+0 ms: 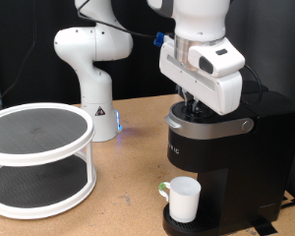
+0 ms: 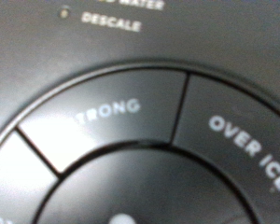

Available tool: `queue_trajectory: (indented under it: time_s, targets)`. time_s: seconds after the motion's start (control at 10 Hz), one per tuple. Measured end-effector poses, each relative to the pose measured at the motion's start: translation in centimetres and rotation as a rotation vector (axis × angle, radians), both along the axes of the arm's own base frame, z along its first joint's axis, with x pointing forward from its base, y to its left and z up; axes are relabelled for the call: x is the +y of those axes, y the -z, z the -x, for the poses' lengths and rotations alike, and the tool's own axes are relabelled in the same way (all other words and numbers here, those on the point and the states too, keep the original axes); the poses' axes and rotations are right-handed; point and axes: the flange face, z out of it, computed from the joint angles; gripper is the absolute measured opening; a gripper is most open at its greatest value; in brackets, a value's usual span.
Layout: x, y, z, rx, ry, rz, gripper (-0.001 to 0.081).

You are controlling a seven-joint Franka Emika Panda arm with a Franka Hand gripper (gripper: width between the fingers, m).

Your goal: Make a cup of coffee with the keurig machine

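Note:
The black keurig machine stands at the exterior view's right, its silver-grey lid handle down. The white cup stands on the drip tray under the spout, with a green tag by its handle. My gripper is pressed down onto the top of the machine; its fingers show below the white hand. The wrist view is filled by the glossy button panel, very close, with the segments "STRONG" and "OVER ICE". No fingers show there.
A white two-tier round rack with dark mesh shelves stands at the exterior view's left. My own arm's white base stands behind, on the wooden table. Dark curtain in the background.

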Motion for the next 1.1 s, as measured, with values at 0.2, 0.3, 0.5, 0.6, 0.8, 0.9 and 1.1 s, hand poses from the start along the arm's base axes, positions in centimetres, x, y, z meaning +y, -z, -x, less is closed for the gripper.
queue_trajectory:
  time_s: [0.2, 0.3, 0.5, 0.6, 0.8, 0.9, 1.1]
  targets:
    - [-0.1, 0.01, -0.19, 0.0, 0.003, -0.007, 0.0004]
    - [-0.24, 0.03, -0.24, 0.006, 0.001, -0.023, 0.0004]
    - [-0.68, 0.12, -0.29, 0.039, -0.019, -0.061, 0.0004]
    - [-0.83, 0.17, -0.24, 0.05, -0.031, -0.07, 0.0004]
    - [-0.87, 0.18, -0.22, 0.051, -0.04, -0.073, 0.0004]
    - [-0.9, 0.18, -0.23, 0.051, -0.039, -0.078, 0.0004]
    - [-0.97, 0.16, -0.44, 0.018, -0.023, -0.128, 0.0004]
